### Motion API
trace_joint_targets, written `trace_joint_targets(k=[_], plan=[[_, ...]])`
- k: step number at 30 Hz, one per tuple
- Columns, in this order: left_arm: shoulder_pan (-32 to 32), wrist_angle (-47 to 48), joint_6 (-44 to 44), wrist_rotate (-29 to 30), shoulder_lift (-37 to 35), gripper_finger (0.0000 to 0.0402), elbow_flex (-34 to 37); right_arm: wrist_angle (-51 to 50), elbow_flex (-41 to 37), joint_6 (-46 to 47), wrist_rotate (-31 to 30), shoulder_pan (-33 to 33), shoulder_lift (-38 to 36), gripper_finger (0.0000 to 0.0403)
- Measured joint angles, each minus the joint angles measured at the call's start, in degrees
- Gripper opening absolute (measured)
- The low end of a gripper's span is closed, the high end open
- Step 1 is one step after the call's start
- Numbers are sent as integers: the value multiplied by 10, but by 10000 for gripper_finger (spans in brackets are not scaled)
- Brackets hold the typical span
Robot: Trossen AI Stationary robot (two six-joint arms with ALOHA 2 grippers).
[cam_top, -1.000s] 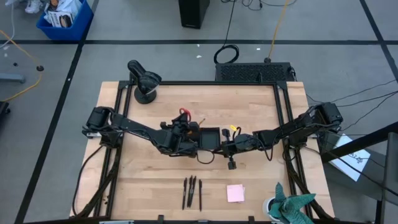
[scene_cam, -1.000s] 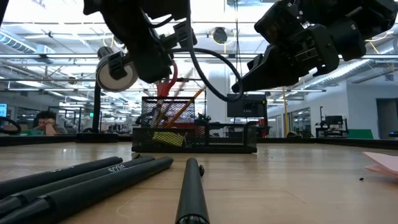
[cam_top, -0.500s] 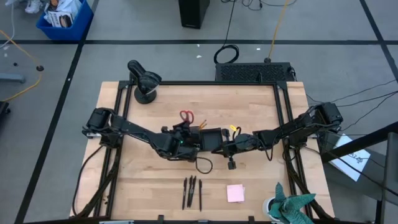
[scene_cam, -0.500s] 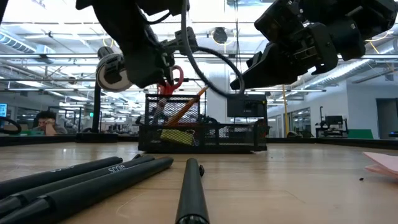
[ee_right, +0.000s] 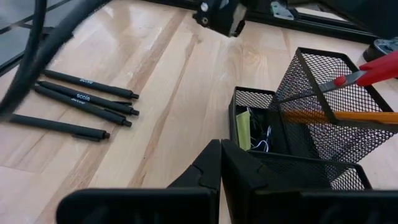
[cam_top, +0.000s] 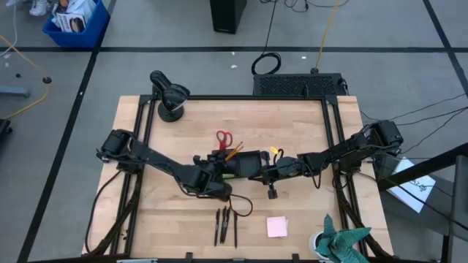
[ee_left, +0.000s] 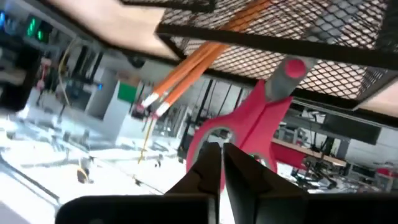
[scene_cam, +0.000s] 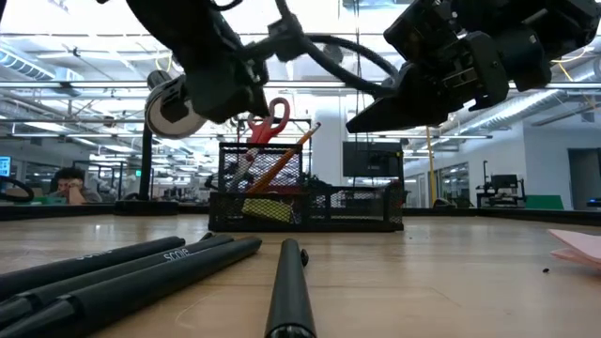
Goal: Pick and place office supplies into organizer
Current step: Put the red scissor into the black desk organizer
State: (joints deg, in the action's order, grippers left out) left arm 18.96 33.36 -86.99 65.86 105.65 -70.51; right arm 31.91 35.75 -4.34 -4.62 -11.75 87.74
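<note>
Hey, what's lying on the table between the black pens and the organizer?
Nothing: in the right wrist view, only bare wooden table lies between the pens and the organizer.

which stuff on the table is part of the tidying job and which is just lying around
Job things: organizer, holding red-handled scissors, orange pencils and a yellow piece; black pens and pink sticky-note pad lying loose on the wood.

Lying about: teal-green potted plant at the table's corner, black dome-shaped device at the far edge.
</note>
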Motion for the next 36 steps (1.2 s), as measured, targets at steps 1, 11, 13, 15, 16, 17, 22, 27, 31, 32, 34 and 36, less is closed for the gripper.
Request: trace_joint_targets(k=[1, 11, 13, 15, 16, 17, 22, 27, 31, 32, 34, 36], plan=[[2, -7, 20, 2, -3, 25, 0, 0, 0, 0, 0, 0, 0, 4], [27, -77, 363, 47, -163, 26, -1, -4, 0, 2, 0, 0, 0, 4], [28, -59, 490, -24, -224, 26, -1, -5, 0, 2, 0, 0, 0, 4], [18, -31, 599, -149, -281, 26, -1, -4, 0, 2, 1, 0, 0, 4], [9, -24, 643, -218, -304, 26, -1, -4, 0, 2, 1, 0, 0, 4], [-4, -20, 685, -289, -324, 26, -1, -5, 0, 2, 1, 0, 0, 4], [-71, -36, 817, -515, -373, 26, 50, -4, 0, -1, 2, 0, 0, 4], [-130, -106, 925, -535, -372, 26, 147, 0, 0, -3, 2, 0, 0, 4], [-169, -234, 951, -576, -372, 26, 224, 0, 0, -3, 2, 0, 0, 4], [-174, -260, 953, -583, -372, 26, 237, 0, 0, -3, 2, 0, 0, 4], [-182, -300, 958, -584, -372, 26, 254, 0, 0, -4, 2, 0, 0, 4], [-187, -309, 953, -583, -372, 30, 259, 0, 0, -4, 2, 0, 0, 4]])
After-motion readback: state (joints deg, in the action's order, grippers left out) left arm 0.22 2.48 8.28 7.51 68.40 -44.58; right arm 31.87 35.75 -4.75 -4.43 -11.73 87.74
